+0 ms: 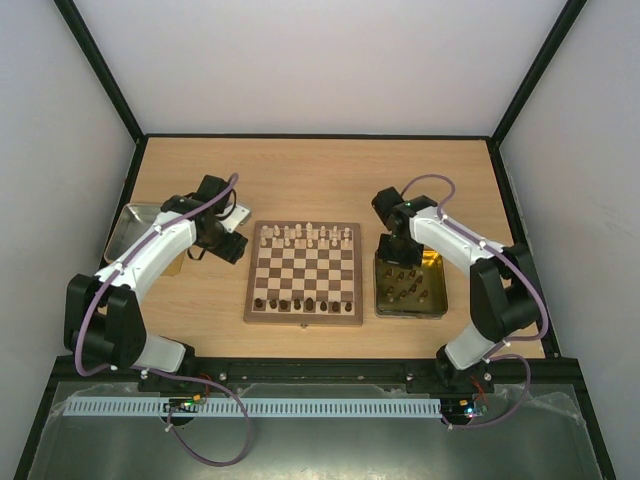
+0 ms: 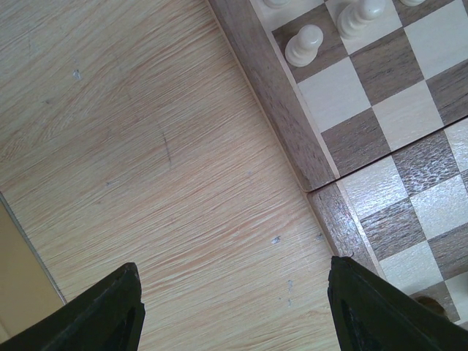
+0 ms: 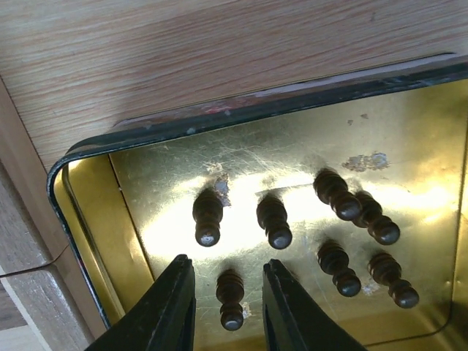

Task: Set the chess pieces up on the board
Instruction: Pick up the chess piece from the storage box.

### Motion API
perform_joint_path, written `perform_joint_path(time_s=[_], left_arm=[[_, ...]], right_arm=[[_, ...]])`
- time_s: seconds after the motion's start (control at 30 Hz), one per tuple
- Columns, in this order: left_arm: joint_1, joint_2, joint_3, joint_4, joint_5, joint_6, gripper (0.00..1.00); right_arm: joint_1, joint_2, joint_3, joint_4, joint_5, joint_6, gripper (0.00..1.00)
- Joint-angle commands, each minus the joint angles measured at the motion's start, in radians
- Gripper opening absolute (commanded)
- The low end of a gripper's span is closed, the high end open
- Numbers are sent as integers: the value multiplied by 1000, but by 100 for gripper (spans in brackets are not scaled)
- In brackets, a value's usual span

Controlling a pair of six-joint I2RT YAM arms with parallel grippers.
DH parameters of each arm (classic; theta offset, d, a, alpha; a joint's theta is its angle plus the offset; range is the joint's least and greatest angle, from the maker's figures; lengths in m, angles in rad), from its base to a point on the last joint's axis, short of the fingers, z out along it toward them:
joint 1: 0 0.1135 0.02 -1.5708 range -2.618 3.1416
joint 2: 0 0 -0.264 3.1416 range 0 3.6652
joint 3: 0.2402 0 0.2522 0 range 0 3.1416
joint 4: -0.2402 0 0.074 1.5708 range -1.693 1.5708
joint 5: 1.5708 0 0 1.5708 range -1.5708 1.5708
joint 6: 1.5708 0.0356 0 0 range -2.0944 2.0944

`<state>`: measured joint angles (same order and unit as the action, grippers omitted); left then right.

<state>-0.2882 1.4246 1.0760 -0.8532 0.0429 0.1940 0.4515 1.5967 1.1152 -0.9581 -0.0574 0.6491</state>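
- Eight dark pawns (image 3: pixel 274 221) stand in the gold tray (image 3: pixel 431 139), right of the board (image 1: pixel 303 272).
- My right claw (image 3: pixel 228 270) is spread, a finger either side of one pawn (image 3: pixel 231 294), not gripping it.
- My left claw (image 2: pixel 234 265) is spread wide over the table (image 2: pixel 146 146), just beside the board's left edge.
- Pale pieces (image 1: pixel 300 236) line the board's far side, dark ones (image 1: pixel 300 303) its near row.

types of the chess pieces (image 1: pixel 309 233) on the board (image 1: pixel 303 272) too small overhead
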Motion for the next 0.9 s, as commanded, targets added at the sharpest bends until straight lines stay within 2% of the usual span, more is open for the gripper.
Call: perform_joint_path(time_s=[0.0,0.3,0.6,0.87], left_arm=[[-6,14,-7,-7,-14,-5,69],[-6,19,-7,-9,-16,-5,69],[-7,17,-5,-13,-24,-7,69],[-7,16,-6,-14,-27,-7,69]], right_arm=[[-5,34,-19,30,-15,-47,24],[-10,91,-27,74,-24,-62,24],[-22,132,-41,121,-29,-63,15],[-22,136,-42,119,-35,-66,11]])
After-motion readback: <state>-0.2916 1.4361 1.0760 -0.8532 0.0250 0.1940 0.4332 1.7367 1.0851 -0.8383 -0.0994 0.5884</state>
